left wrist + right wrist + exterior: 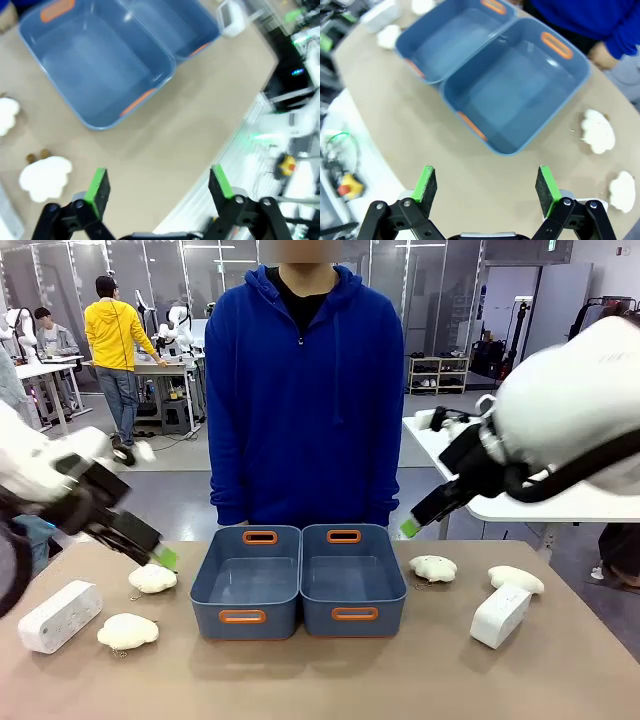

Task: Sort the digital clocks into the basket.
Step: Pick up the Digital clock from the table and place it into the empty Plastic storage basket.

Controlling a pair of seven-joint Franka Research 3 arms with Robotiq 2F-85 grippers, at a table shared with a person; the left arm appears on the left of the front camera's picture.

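Note left claw (pixel 160 186) and right claw (pixel 487 184): both spread wide, holding nothing, above the table near the twin baskets (pixel 215 620). Locate left clock (pixel 60 616) and right clock (pixel 500 615) at opposite table ends, well apart from the baskets. Descend squarely over one clock, span its narrow width, close firmly. Avoid the soft cloud (pixel 127 631) just beside the left clock.

The left arm (pixel 35 472) reaches in low; the left claw (pixel 165 558) slants downward, fingers spread wide, empty. The right arm (pixel 570 405) sits higher; the right claw (pixel 410 528) slants down too, spread wide, empty.
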